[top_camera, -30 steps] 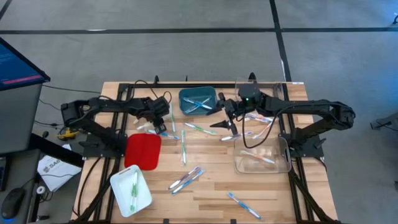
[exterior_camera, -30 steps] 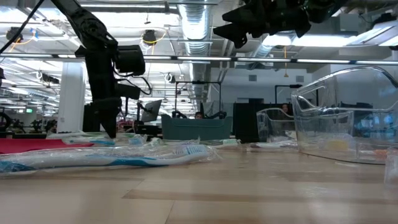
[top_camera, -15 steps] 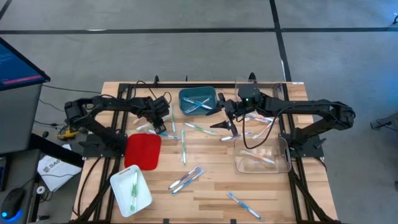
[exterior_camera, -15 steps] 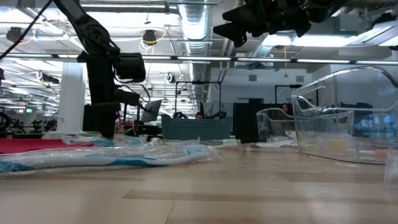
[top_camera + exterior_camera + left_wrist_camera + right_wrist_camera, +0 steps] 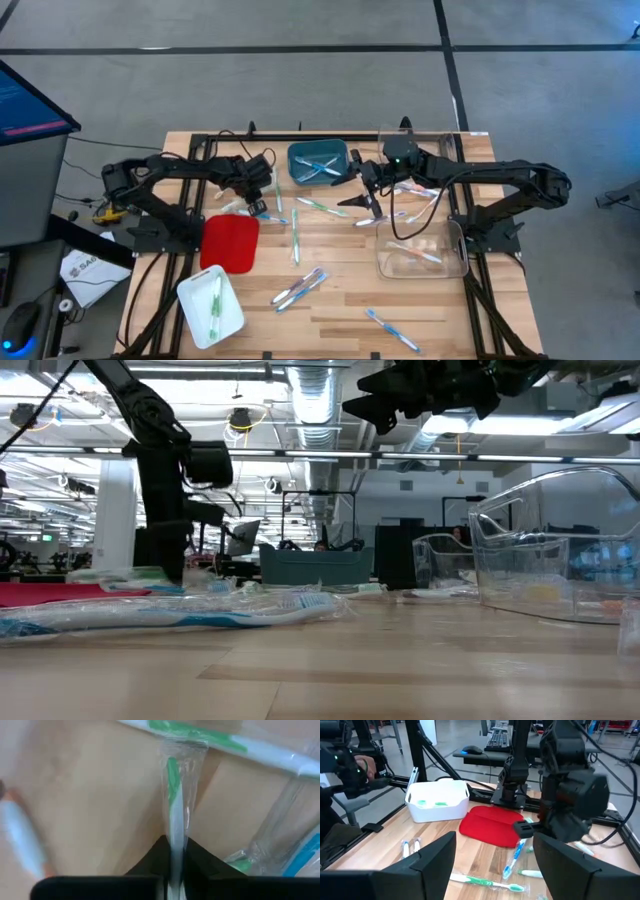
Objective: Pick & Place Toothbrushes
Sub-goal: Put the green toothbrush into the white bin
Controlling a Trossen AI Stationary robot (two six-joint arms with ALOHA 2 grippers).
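Note:
Toothbrushes in clear wrappers lie scattered on the wooden table, among them a green one, another green one and a blue one. My left gripper stands down at the table beside the red tray, shut on a green-and-white toothbrush. Another green toothbrush crosses that one's far end. My right gripper hangs open, high above the table's middle, with nothing between its fingers. My left gripper pinches the wrapped toothbrush's white stretch between its two fingers. The fingers come from above, pointing steeply down. The brush runs away from the fingertips over the wood, its green part ahead; whether it rests on the table or is lifted, I cannot tell.
A teal bin with toothbrushes stands at the back middle. A white bin with a green toothbrush sits near the front left. A clear container stands at the right, another clear one behind it. Black cables run along the far edge.
In the low view, a green toothbrush's end has come up beside my left gripper's fingers. Both arms have kept their places.

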